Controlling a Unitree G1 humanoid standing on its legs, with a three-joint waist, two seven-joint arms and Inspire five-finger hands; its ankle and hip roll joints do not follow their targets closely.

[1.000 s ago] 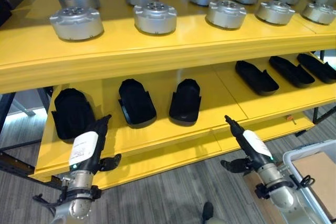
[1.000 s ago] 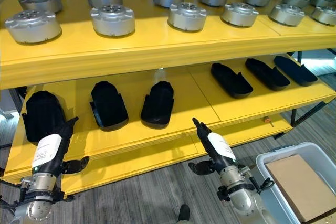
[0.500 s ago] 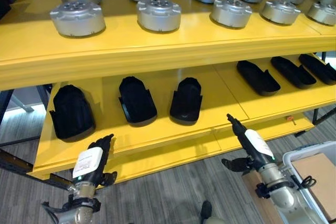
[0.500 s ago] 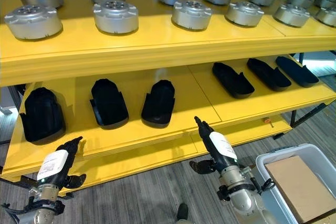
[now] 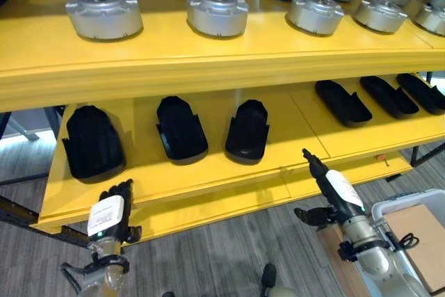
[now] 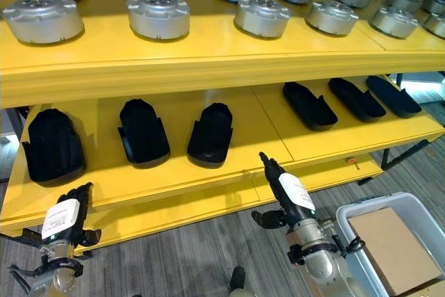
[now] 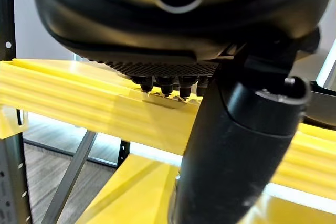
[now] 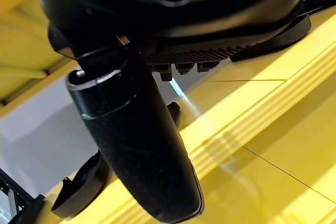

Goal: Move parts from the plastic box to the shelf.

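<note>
Hovering empty with straight fingers before the shelf (image 5: pixel 208 67), left hand (image 5: pixel 108 213) and right hand (image 5: pixel 334 189); box (image 6: pixel 348 231) beside right.

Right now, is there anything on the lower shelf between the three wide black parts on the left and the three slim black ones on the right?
No. In the left eye view, only bare yellow lower shelf separates the wide black parts from the slim black parts.

left hand (image 5: pixel 108 215): we see dark fingers and a white panel on its back
right hand (image 5: pixel 331 190): we see the same, on a silver-grey wrist
</note>
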